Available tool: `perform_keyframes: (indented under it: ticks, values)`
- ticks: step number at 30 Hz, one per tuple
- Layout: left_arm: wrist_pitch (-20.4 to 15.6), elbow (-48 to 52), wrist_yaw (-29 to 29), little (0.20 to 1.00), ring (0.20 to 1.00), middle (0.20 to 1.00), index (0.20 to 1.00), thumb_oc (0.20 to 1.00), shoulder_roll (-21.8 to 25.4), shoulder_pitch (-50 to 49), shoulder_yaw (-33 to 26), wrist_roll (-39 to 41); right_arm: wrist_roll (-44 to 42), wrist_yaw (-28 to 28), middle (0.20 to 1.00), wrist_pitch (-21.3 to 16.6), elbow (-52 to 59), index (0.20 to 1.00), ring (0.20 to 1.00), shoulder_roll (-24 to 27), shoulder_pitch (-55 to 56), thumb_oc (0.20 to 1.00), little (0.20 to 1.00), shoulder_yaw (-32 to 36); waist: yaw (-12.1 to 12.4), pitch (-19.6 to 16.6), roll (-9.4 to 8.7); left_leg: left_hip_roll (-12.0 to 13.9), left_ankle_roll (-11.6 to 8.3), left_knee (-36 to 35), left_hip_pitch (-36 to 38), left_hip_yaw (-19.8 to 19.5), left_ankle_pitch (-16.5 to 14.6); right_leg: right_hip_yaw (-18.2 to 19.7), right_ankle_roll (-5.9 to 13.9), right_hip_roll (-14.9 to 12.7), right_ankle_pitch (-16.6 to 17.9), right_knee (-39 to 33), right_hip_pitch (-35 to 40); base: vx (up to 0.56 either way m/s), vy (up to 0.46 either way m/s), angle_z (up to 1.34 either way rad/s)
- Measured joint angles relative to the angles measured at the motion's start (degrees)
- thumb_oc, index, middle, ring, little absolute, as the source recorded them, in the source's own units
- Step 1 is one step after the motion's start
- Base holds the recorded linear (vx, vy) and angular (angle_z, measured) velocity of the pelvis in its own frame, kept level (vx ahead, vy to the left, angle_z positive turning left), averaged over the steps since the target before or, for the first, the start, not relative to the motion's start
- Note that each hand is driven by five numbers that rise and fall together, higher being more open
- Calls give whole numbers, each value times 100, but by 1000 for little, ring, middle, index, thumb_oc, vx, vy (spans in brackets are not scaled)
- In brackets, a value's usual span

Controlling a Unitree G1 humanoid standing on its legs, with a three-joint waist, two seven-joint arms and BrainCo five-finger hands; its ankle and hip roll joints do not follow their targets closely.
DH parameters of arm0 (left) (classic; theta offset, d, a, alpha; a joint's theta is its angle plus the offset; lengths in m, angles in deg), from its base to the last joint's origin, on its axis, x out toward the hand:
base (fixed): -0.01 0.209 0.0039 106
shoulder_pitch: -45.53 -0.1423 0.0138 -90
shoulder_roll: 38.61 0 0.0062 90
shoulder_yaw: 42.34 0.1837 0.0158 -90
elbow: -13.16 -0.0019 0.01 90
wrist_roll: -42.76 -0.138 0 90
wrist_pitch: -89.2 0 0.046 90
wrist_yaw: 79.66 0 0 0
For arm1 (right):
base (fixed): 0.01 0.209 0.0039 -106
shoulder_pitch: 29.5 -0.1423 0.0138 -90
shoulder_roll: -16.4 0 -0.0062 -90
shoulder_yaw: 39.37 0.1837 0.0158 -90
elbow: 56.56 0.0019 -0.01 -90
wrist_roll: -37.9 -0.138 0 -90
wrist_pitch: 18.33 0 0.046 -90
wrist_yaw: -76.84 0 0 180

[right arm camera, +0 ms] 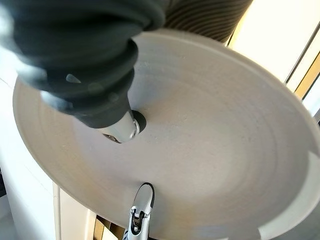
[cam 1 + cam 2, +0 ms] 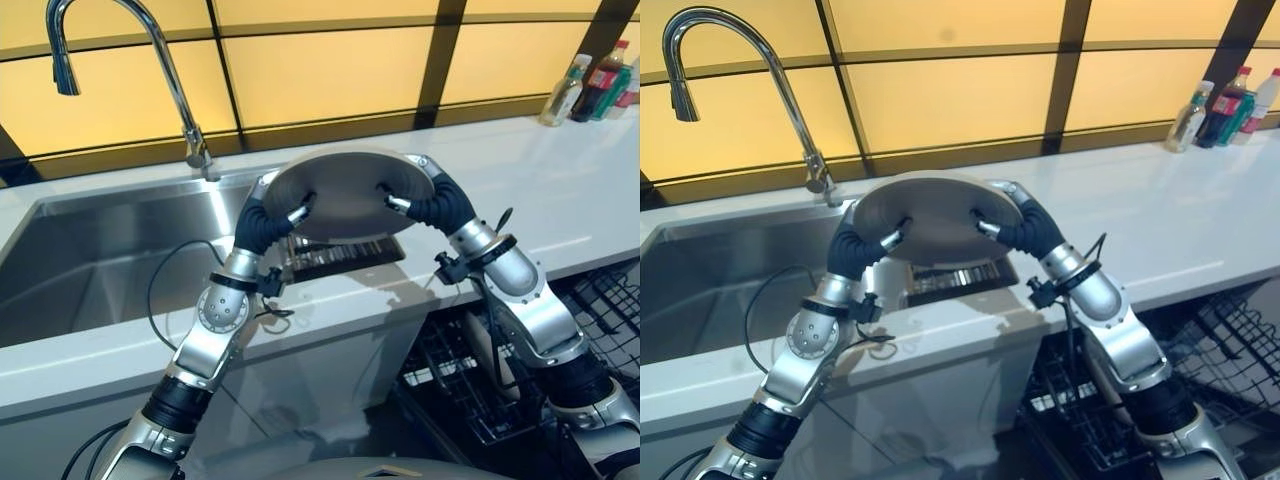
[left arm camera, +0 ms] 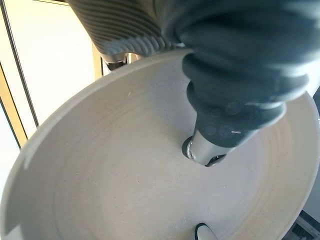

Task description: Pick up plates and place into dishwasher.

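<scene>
Above sink point(image 2: 110, 250), plate point(image 2: 345, 195), tap point(image 2: 150, 60) behind

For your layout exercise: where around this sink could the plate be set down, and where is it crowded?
Free: the white counter between sink and bottles, and the sink's bare left basin. Crowded: the dark rack under the plate, which both hands hold, and the counter's far right corner with the bottles.

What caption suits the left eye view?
Both hands, left and right, hold a grey plate above the sink.
</scene>
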Motion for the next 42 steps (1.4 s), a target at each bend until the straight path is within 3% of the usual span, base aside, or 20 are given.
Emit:
perform_keyframes:
  ticks: [2,3,4,10,17,23,27,33,35,38,42]
  values:
    - [5,3,-3,200,200,200,200,200,-3,0,0,4,-8,1,200,-2,0,200,200,0,5,200,200,6,-21,1,1,0,0,0,3,6,0,3,0,-2,0,2,-1,-40,18,-1]
    - [11,3,-13,479,479,479,479,479,-5,0,5,22,-8,4,200,-6,0,200,200,1,18,200,200,10,-30,2,1,0,0,0,6,11,0,7,0,-1,0,3,-2,-40,19,-3]
    - [24,3,-48,1000,1000,1000,1000,1000,-10,0,20,146,-11,12,200,-22,0,200,200,1,45,200,200,17,-38,3,2,1,0,0,9,24,0,17,1,-1,-1,4,-4,-42,19,-4]
    - [31,19,-225,1000,1000,1000,1000,1000,-132,-52,-25,628,34,251,200,-172,78,200,200,-10,1283,200,200,663,-159,49,-24,-3,19,-2,15,202,-22,187,35,0,-10,46,-102,-51,19,-11]
    - [166,-7,-822,1000,1000,1000,1000,1000,-304,-445,38,1756,754,1495,200,-486,-415,200,200,-174,2135,200,200,1870,-730,356,-50,-23,76,-3,120,671,-115,650,137,6,59,169,-308,-63,11,-37]
    - [192,-5,-1279,1000,1000,1000,1000,1000,-359,-448,580,2247,973,2025,200,-528,-575,200,200,-169,2253,200,200,2174,-1118,578,-29,-63,148,1,201,1034,-171,950,187,13,95,360,-495,-55,23,-33]
    - [306,-9,-1418,1000,1000,1000,1000,1000,-398,-447,886,2393,973,2098,200,-525,-628,200,200,-169,2258,200,200,2172,-1147,718,-74,-120,161,7,264,1156,-191,947,230,-3,109,542,-614,-9,3,-26]
    - [561,-8,-1545,1000,1000,1000,1000,1000,-362,-449,882,2630,972,2326,200,-493,-1216,200,200,-151,2242,200,200,2005,-851,940,-265,-53,167,261,274,1581,-371,91,514,-391,260,634,-850,-37,-95,-38]
    - [722,-6,-1721,1000,1000,1000,1000,1000,-351,-457,911,2642,1008,2557,200,-449,-1355,200,200,-153,2253,200,200,2005,-805,940,-264,26,136,452,125,1575,-436,-17,463,-385,294,560,-891,74,-122,-2]
    - [813,-3,-1959,1000,1000,1000,1000,1000,-335,-567,1028,2908,1077,2860,200,-360,-1365,200,200,-155,2239,200,200,1949,-757,944,-259,90,87,555,110,1565,-465,-123,172,-303,504,337,-770,77,-95,0]
    - [960,-4,-2310,1000,1000,1000,1000,1000,-378,-624,1217,3143,1074,3103,200,-277,-1365,200,200,-237,2172,200,200,1723,-727,937,-248,168,21,580,119,1570,-498,-101,97,-200,661,77,-631,62,-32,-7]
